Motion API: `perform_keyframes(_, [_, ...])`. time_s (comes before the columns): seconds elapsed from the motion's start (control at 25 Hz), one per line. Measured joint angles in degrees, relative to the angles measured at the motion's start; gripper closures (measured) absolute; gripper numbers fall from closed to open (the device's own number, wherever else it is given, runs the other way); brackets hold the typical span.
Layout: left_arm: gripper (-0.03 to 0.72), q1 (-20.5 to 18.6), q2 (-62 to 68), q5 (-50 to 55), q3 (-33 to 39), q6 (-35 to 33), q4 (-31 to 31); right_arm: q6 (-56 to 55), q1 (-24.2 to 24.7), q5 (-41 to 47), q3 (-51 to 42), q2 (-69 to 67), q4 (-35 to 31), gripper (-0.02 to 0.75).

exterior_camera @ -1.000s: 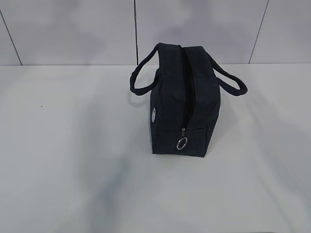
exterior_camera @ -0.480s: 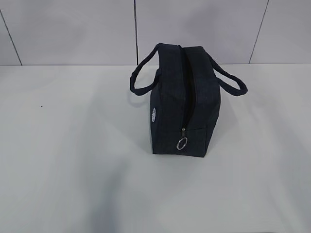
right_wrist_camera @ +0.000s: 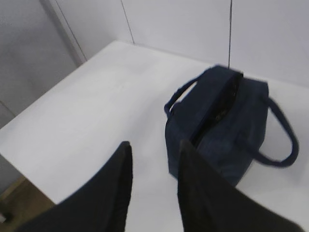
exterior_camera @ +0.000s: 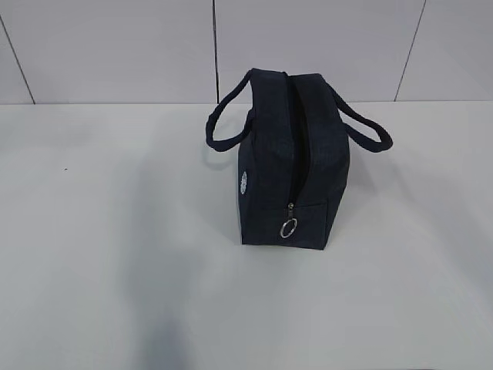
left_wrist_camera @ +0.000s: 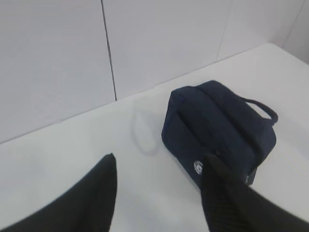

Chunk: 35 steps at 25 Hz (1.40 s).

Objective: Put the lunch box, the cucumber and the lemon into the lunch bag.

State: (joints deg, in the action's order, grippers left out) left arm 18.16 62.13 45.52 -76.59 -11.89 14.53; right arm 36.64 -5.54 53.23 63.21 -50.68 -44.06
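Note:
The dark navy lunch bag [exterior_camera: 293,162] stands alone in the middle of the white table, handles out to both sides, its metal ring pull [exterior_camera: 289,228] hanging at the near end. It also shows in the left wrist view [left_wrist_camera: 217,130] and in the right wrist view [right_wrist_camera: 219,123], where the top zipper looks parted. The lunch box, the cucumber and the lemon are out of view. My left gripper [left_wrist_camera: 159,162] is open and empty, high above the table left of the bag. My right gripper [right_wrist_camera: 154,145] is open and empty, raised above the table near the bag. Neither gripper shows in the exterior view.
A white tiled wall [exterior_camera: 231,46] runs behind the table. The table's edge and corner [right_wrist_camera: 29,159] show at the left of the right wrist view, with floor below.
The bag has not moved. The faint shadows on the table in front of the bag have shifted and faded.

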Motion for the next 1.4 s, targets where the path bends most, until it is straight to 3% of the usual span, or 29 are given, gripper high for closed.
perform_keyframes(0.24, [0.293,0.00,-9.12,-5.52,16.20,-0.50,-0.22,7.26,0.00,-1.38,-19.73,4.73,-8.12,0.494])
perform_keyframes(0.44, [0.295,0.00,-14.66,-8.74,24.59,-0.52,-0.22,14.66,0.00,-4.26,-29.35,5.26,-13.48,0.494])
perform_keyframes(0.64, [0.295,0.00,-15.92,-9.33,26.35,-0.52,-0.22,23.76,0.00,-7.41,-35.59,5.14,-24.37,0.494])
perform_keyframes(0.88, [0.295,0.00,-15.92,-9.54,26.35,-0.52,0.61,30.23,0.00,-8.66,-36.31,1.10,-38.32,0.494])
perform_keyframes(1.24, [0.311,0.00,-15.92,-9.61,26.35,-0.52,1.23,33.58,0.00,-11.82,-36.20,-15.55,-41.80,0.494])
perform_keyframes(1.4, [0.312,0.00,-15.92,-9.61,26.35,-0.52,1.27,35.40,-2.99,-14.87,-34.46,-20.26,-41.91,0.494])
